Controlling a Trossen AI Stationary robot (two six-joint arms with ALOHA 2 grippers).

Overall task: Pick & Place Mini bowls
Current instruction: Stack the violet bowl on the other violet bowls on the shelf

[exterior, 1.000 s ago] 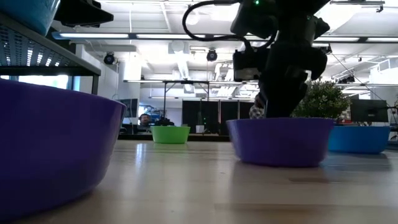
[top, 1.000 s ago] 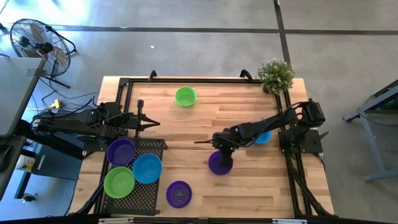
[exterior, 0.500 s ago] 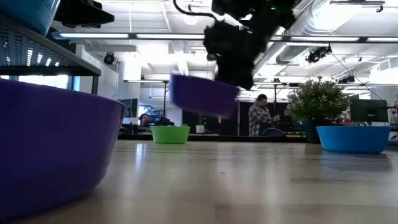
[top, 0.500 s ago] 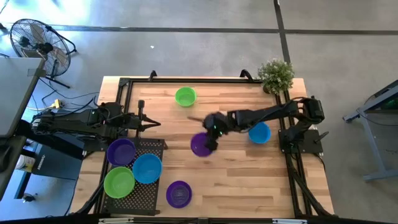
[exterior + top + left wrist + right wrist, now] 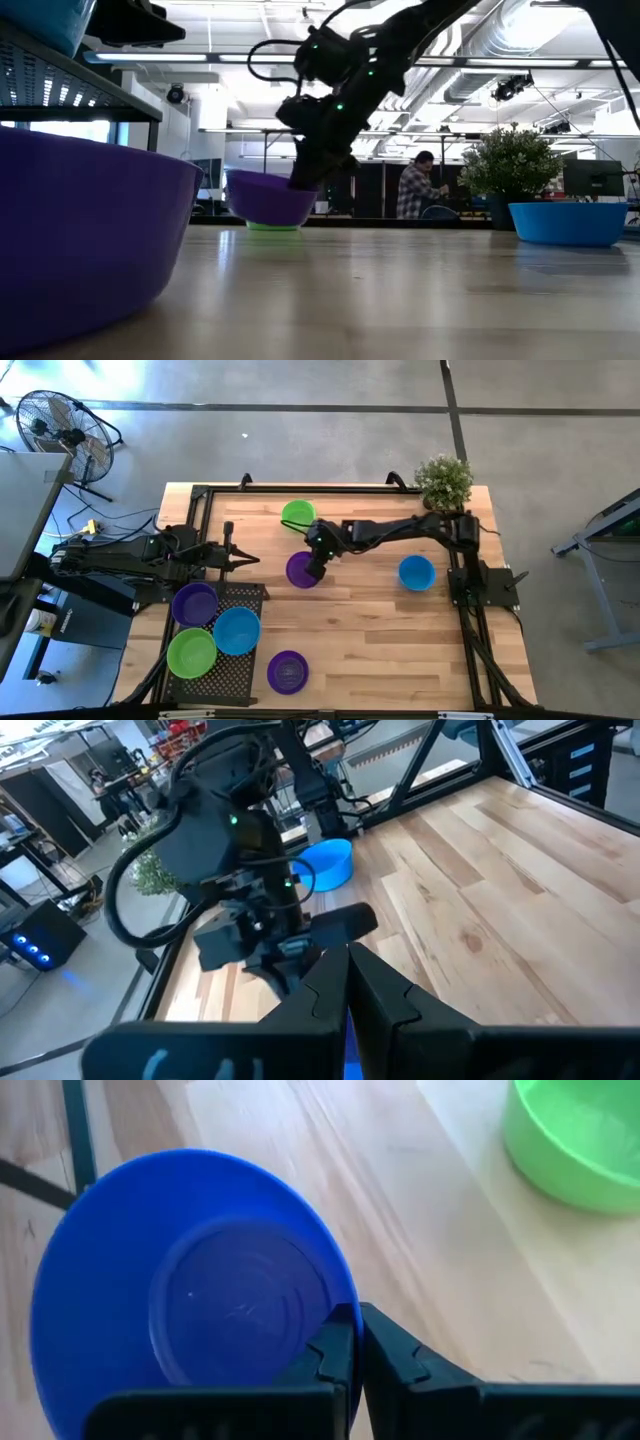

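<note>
- Wooden worktop with a black frame, concrete floor around it, potted plant at the far right corner.
- Black mesh rack at the near left carries purple, blue and green bowls.
- Right hand pinches the rim of a purple mini bowl, lifted, just beside the green bowl.
- Left hand closed, empty, beside the rack.

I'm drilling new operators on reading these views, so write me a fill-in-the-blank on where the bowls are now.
1. The right gripper is shut on a ____ bowl.
2. The bowl nearest the potted plant is ____.
3. The perforated rack holds ____ bowls.
4. The left gripper holds ____.

Missing words: purple; blue; three; nothing
</note>
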